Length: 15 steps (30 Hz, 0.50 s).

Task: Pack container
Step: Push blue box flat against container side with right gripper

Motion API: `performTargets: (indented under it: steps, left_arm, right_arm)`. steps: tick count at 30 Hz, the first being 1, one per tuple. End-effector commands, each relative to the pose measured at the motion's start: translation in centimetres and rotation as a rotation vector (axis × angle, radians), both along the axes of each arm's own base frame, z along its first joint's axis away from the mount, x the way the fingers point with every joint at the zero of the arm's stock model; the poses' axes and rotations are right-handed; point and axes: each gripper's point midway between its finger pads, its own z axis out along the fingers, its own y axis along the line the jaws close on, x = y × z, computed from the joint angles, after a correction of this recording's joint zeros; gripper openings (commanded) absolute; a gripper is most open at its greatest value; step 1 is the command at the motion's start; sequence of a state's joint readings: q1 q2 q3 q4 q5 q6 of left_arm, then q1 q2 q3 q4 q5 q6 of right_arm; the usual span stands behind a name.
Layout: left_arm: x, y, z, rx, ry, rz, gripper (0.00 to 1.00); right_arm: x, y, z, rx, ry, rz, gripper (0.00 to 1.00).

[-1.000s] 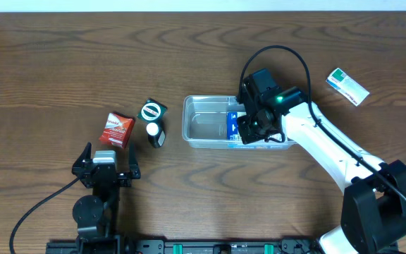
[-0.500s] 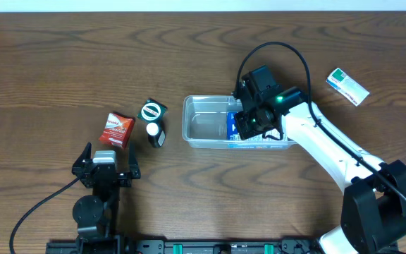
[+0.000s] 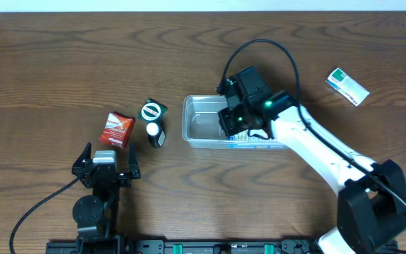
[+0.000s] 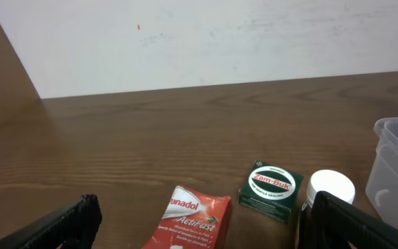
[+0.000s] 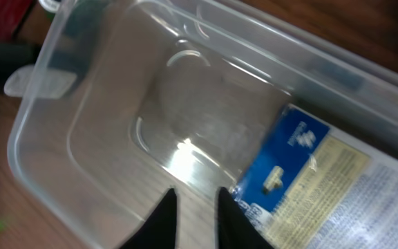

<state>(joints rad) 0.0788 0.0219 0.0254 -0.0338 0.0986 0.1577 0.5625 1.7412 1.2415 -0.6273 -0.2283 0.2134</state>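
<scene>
The clear plastic container sits mid-table; it also shows in the right wrist view. A blue and white packet lies flat in its right half and is seen close up. My right gripper hangs over the container's middle, just left of the packet, with its jaws nearly together and nothing between them. My left gripper rests open and empty near the table's front left.
A red Panadol packet, a green Zam-Buk box and a white-capped dark bottle lie left of the container. A green and white box lies far right.
My right gripper has moved left over the container, off the blue packet, which stays lying inside. The left arm has not moved.
</scene>
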Motion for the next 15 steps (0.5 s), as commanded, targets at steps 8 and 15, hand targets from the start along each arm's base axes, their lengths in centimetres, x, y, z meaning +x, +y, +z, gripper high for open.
performTargets:
  steps: [8,15]
  left_arm:
    - [0.0,-0.2,-1.7,0.000,0.048,-0.014,0.98]
    - [0.0,-0.2,-1.7,0.000,0.048,-0.014,0.98]
  right_arm:
    - [1.0,1.3,-5.6,-0.047,0.087,-0.133,0.25]
    - [1.2,0.8,-7.1,-0.079,0.099,-0.150,0.21]
